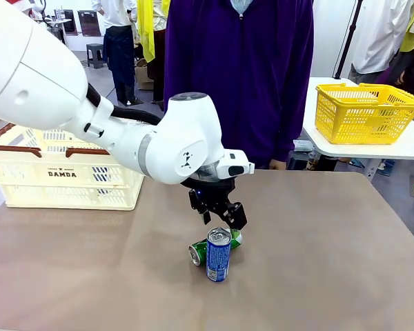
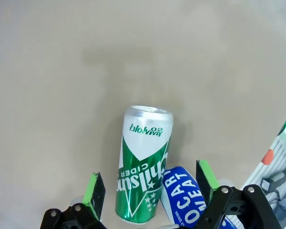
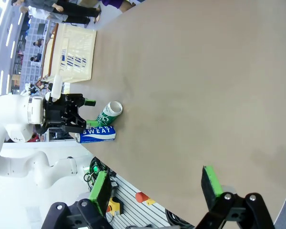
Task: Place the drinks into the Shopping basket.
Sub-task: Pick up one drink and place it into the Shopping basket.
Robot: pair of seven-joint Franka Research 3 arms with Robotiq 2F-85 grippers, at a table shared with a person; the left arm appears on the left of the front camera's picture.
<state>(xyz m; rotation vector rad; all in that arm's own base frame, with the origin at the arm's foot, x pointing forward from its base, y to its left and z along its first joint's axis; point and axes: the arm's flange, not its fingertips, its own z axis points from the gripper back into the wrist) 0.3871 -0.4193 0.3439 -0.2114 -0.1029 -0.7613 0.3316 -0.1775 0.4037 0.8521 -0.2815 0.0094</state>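
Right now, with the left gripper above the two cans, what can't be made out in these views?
- Front view: the green can lies half hidden behind the blue can; its print is unreadable.
- Front view: the left arm covers the Shopping basket's right end; its inside cannot be judged.
- Left wrist view: the blue can is cut off by the bottom edge and the left gripper's finger.

Tbl (image 1: 331, 262) w/ blue can (image 1: 218, 256) upright, green can (image 1: 199, 252) flat, crate (image 1: 62, 186).

The basket (image 1: 62, 186) reads "DAMDA", blue can (image 3: 96, 135) "SWEAT", green can (image 2: 143, 181) "CIDER"
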